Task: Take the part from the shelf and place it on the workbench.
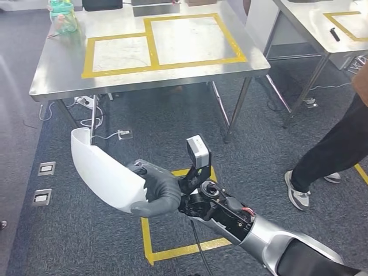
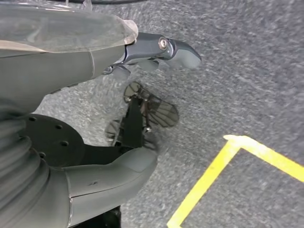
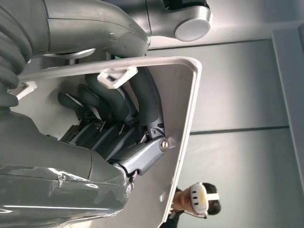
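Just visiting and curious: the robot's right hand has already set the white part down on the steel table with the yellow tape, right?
Not quite. The right hand holds the white part above the carpet, short of the steel table, as the head view shows.

Second steel table (image 1: 303, 23) at right, yellow tape outline on it, a small black object (image 1: 334, 34) just beside the tape. Green-white bag (image 1: 62, 16) near far left edge. Person's leg and grey sneaker (image 1: 298, 192) at right. Floor outlets (image 1: 46, 168) in grey carpet (image 1: 260, 155), left side. Person in white headset (image 3: 199, 199) in right wrist view.
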You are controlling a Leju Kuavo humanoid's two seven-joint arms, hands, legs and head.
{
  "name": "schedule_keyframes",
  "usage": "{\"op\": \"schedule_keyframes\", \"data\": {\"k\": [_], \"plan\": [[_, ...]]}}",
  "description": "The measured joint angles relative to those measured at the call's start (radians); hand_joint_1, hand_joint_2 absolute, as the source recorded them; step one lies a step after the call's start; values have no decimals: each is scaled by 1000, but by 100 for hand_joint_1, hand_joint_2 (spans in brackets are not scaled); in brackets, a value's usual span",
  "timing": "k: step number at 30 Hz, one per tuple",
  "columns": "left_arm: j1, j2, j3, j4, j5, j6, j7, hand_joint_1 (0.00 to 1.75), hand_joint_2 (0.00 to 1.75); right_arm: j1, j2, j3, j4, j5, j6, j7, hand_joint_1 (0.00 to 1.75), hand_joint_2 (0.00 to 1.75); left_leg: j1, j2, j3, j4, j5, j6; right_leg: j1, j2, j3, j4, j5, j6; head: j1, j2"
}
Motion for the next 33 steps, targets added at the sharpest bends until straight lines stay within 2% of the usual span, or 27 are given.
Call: {"op": "schedule_keyframes", "data": {"k": [1,2,4,6,7,8,10,11,12,13,15,16,17,20,22,23,25,26,27,28,29,30,31,32,33], "plan": [[-1,-1,0,0,0,0,0,0,175,-1,0,0,0,0,0,0,166,175,-2,-1,5,0,-6,-3,5,0,22,-60,33,-9,-3,0],[-1,-2,0,0,0,0,0,0,175,-1,0,0,0,0,-1,0,166,175,-2,-2,6,0,-9,-7,10,0,37,-101,47,-15,-4,0],[-2,-3,0,0,1,0,0,0,175,-2,0,-1,1,0,-1,0,166,175,-1,-1,1,-1,-11,-16,13,0,48,-131,40,-18,-5,0],[-2,-3,0,0,1,0,0,0,175,-2,1,-2,0,0,-2,-1,166,175,-1,3,1,5,-21,-25,5,2,63,-152,35,-19,-3,0],[-3,-3,0,0,1,0,0,0,175,-3,1,-2,0,-1,-2,-1,166,175,-1,4,-9,32,-35,-30,1,2,73,-161,35,-20,-7,0],[-4,-2,0,0,1,0,0,0,175,-4,2,-2,0,-1,-1,-1,166,175,0,4,-33,80,-56,-34,-3,1,82,-168,33,-21,-12,0],[-6,-2,0,0,1,0,0,0,175,-6,2,-2,1,-2,-1,-1,166,175,3,5,-116,216,-100,-42,-3,-2,91,-171,27,-23,-23,0],[-4,-2,0,0,2,0,0,0,175,-5,2,-2,2,-2,0,-1,166,175,5,5,-154,266,-107,-46,-3,-2,96,-171,22,-23,-26,0],[-2,-1,0,0,2,0,0,0,175,-4,2,-2,4,-4,2,0,166,175,7,5,-176,283,-93,-48,-3,-1,102,-171,17,-23,-28,0],[0,-1,0,0,3,0,0,0,175,-4,2,-2,6,-6,5,0,166,175,8,5,-178,258,-60,-49,-3,0,109,-171,11,-22,-30,0],[2,0,0,0,5,0,0,0,175,-3,2,-3,9,-11,10,0,166,175,10,7,-133,122,34,-48,-3,1,126,-170,-3,-16,-33,0],[1,1,0,0,6,0,0,0,175,-5,2,-3,10,-12,12,0,166,175,9,9,-107,57,63,-46,-2,1,131,-168,-11,-11,-36,0],[0,1,0,0,7,0,-1,0,175,-6,2,-3,11,-12,14,0,166,175,7,9,-89,16,77,-42,0,1,134,-168,-18,-6,-37,0],[0,0,0,0,11,0,-2,0,175,-10,2,-3,14,-12,17,0,166,175,3,6,-78,-3,67,-25,2,1,139,-169,-31,10,-36,0],[2,0,0,0,12,0,-3,0,175,-12,3,-4,16,-13,17,0,166,175,5,6,-68,-7,60,-13,-2,0,127,-137,-52,21,-32,0],[3,0,0,0,12,0,-3,0,175,-13,3,-5,16,-13,17,0,166,175,7,6,-61,-9,57,-7,-3,-1,103,-87,-74,27,-29,0],[3,1,0,0,12,0,-4,0,175,-13,3,-6,19,-12,17,0,166,175,7,6,-48,-9,46,1,-5,-1,21,65,-129,34,-21,0],[4,1,0,0,12,0,-4,0,175,-13,3,-7,21,-12,17,0,166,175,6,6,-41,-9,40,2,-6,-1,-20,131,-144,36,-17,0],[5,1,0,0,12,0,-4,0,175,-12,3,-7,24,-12,16,1,166,175,6,5,-33,-9,33,2,-6,-1,-47,163,-138,36,-14,0],[7,1,0,0,12,0,-4,0,175,-11,3,-7,26,-12,15,2,166,175,5,4,-22,-9,26,1,-6,-1,-53,150,-109,33,-10,0],[8,0,0,0,12,0,-4,0,175,-12,3,-7,27,-12,14,2,166,175,5,2,-10,-9,18,-1,-5,-1,-40,98,-63,29,-6,0],[9,-1,0,0,12,0,-4,0,175,-12,3,-7,28,-12,13,3,166,175,4,1,1,-10,9,-3,-3,-1,-16,21,-9,22,-2,0],[9,-3,0,0,12,0,-4,0,175,-13,3,-7,28,-12,12,3,166,175,2,0,11,-10,2,-6,0,0,11,-48,30,15,-2,0],[9,-4,0,0,12,0,-4,0,175,-14,3,-7,29,-12,11,4,166,175,1,-1,16,-10,-4,-10,3,0,34,-101,51,8,-2,0],[9,-5,0,0,12,0,-5,0,175,-14,3,-7,30,-12,10,5,166,175,0,-2,17,-10,-7,-13,5,0,47,-129,55,3,-2,0]]}}
